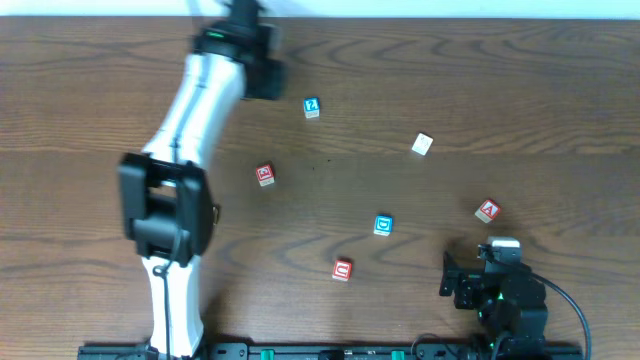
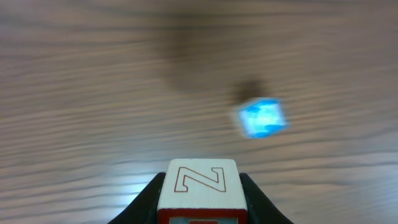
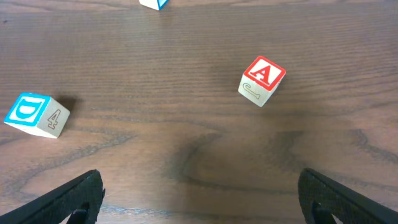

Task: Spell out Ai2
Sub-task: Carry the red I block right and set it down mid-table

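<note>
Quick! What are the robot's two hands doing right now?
Left hand: closed on a wooden letter block.
Right hand: open, holding nothing.

— Taking the blue-faced wooden cube marked D (image 1: 383, 225) as our centre on the brown wooden table (image 1: 560, 90), where do we place the rest?

— Right of it, slightly farther from the arm bases, we see the red-faced wooden cube marked A (image 1: 487, 210). Left of it and nearer the bases lies a red-faced wooden cube (image 1: 342, 269). Left and farther out is a second red-faced wooden cube (image 1: 264, 175).

— And behind it?

— We find a pale wooden cube (image 1: 422, 144) behind, a little right, and a blue-faced wooden cube (image 1: 311, 107) farther behind, to the left. All stand apart. Farthest behind and left, the left gripper (image 2: 199, 190) has a wooden cube marked Z (image 2: 199, 177) between its fingers.
</note>
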### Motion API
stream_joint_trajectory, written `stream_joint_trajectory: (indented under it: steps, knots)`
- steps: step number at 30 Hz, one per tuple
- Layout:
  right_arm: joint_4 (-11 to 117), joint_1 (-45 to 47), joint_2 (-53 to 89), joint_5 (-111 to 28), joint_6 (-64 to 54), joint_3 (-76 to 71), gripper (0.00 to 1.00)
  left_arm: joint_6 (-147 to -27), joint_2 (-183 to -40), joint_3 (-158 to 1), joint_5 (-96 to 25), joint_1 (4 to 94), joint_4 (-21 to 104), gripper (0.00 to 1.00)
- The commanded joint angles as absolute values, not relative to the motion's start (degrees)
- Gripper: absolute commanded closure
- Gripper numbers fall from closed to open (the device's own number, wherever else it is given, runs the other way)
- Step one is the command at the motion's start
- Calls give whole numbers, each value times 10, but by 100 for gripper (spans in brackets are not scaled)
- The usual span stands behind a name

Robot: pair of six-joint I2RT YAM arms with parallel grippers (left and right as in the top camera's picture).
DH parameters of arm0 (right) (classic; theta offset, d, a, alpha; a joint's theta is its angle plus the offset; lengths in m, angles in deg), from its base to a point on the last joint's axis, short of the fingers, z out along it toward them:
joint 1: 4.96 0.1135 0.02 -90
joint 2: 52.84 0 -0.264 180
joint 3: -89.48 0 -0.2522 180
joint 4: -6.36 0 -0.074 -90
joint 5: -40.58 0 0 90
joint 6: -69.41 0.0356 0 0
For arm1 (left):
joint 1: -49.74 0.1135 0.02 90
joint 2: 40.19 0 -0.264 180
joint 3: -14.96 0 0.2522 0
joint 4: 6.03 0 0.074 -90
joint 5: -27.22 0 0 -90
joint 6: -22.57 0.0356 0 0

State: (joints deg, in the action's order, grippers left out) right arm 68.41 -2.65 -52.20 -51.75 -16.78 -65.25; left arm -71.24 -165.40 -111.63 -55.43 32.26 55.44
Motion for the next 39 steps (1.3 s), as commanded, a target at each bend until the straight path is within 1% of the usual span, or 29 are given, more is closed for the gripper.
stream_joint_trajectory:
  steps: [1,3,5,12,16,20,25,35,39]
  knots:
    - [687,-31,-525,-515,-175,-659,1,-778,-1663,-1111,-615,256,542,94]
    - [687,-31,-525,-515,-175,-659,1,-802,-1671,-1110,-617,212,531,94]
    - [687,-31,-525,-515,-175,-659,1,-821,-1679,-1110,-623,189,532,94]
    - [687,-31,-525,-515,-175,-659,1,-894,-1713,-1104,-673,140,553,94]
    - [687,-31,-525,-515,-175,-659,1,-917,-1714,-1069,-674,137,541,94]
    - [687,-31,-525,-515,-175,-659,1,-913,-1714,-1030,-670,145,505,94]
    - [687,-31,-525,-515,-175,-659,1,-896,-1714,-1021,-656,153,481,94]
    - [687,-31,-525,-515,-175,-659,1,-919,-1714,-1020,-656,156,545,94]
    - [687,-31,-525,-515,-175,-659,1,-919,-1714,-1020,-632,156,557,94]
